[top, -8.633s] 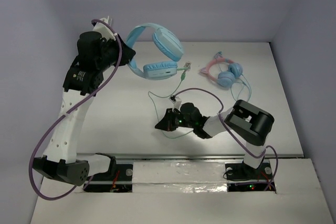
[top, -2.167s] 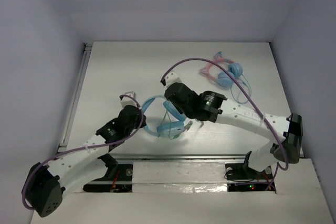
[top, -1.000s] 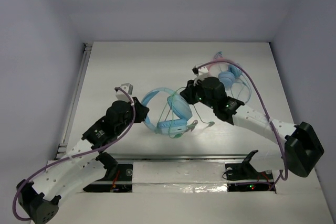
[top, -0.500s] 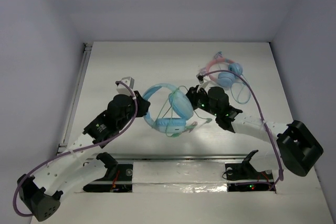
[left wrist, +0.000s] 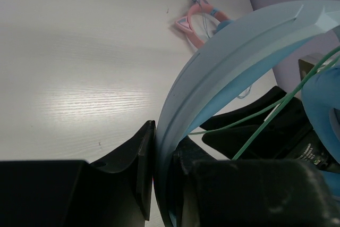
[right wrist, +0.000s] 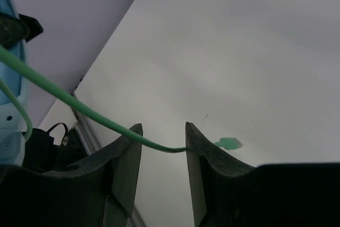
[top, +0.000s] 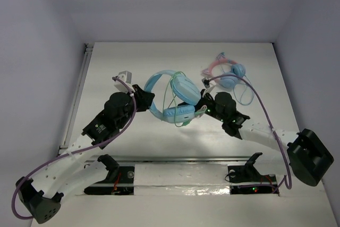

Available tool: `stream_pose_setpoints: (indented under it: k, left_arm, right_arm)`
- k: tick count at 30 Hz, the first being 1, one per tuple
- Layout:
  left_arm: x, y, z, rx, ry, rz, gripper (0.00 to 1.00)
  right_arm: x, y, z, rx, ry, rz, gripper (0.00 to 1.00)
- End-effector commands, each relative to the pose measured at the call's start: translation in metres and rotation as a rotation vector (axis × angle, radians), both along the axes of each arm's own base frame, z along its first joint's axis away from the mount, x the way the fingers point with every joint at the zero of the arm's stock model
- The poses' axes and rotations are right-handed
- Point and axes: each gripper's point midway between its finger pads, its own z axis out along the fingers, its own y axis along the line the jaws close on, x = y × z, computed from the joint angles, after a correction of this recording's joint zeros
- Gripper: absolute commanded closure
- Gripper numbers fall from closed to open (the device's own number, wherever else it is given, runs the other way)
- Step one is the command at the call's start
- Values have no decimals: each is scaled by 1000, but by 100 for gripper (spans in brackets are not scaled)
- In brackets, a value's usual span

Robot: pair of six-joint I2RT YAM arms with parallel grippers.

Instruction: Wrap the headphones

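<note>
The light-blue headphones (top: 182, 90) hang above the table's middle, with the thin green cable (top: 170, 93) looped over the cups. My left gripper (top: 144, 98) is shut on the wide blue headband (left wrist: 223, 62), which fills the gap between its jaws (left wrist: 162, 152). My right gripper (top: 203, 108) sits just right of the lower cup. Its jaws stand apart (right wrist: 162, 136), and the green cable (right wrist: 79, 102) crosses the gap and touches the right finger. The cable's green plug (right wrist: 229, 143) shows beyond that finger. A cup edge (right wrist: 8, 99) is at the far left.
The smaller pink-banded headphones (top: 229, 75) with round blue cups lie at the back right, close behind my right arm, and also show in the left wrist view (left wrist: 197, 17). A metal rail (top: 77, 97) runs along the table's left edge. Walls enclose the table.
My left gripper has carried the headphones away from the far edge toward the table's middle. My right gripper has shifted slightly right and up, staying beside the lower cup.
</note>
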Motion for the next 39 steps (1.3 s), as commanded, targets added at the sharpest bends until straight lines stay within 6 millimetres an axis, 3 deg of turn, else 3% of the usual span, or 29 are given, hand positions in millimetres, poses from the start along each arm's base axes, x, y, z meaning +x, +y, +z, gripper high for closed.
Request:
stream_pose_setpoints:
  k: [1, 3, 9, 17, 26, 32, 39]
  left_arm:
    - [2, -4, 88, -216, -173, 4, 100]
    - [1, -4, 93, -222, -180, 2, 100]
    - [0, -4, 101, -242, -189, -2, 100]
    - [-3, -10, 108, -264, -191, -33, 100]
    - [-4, -15, 116, -296, -199, -57, 100]
    - [-3, -17, 117, -298, -196, -61, 100]
    - [-3, -19, 116, -295, -185, -68, 100]
  right_arm:
    - [-9, -1, 1, 36, -6, 17, 55]
    - [-10, -5, -2, 32, -1, 0, 55]
    - [-11, -17, 12, 61, -29, -51, 59]
    - [1, -23, 10, 35, -37, -118, 59]
    - [8, -17, -1, 47, -15, -124, 62]
    - [15, -18, 8, 62, -47, -155, 64]
    - [26, -32, 3, 17, -50, -250, 56]
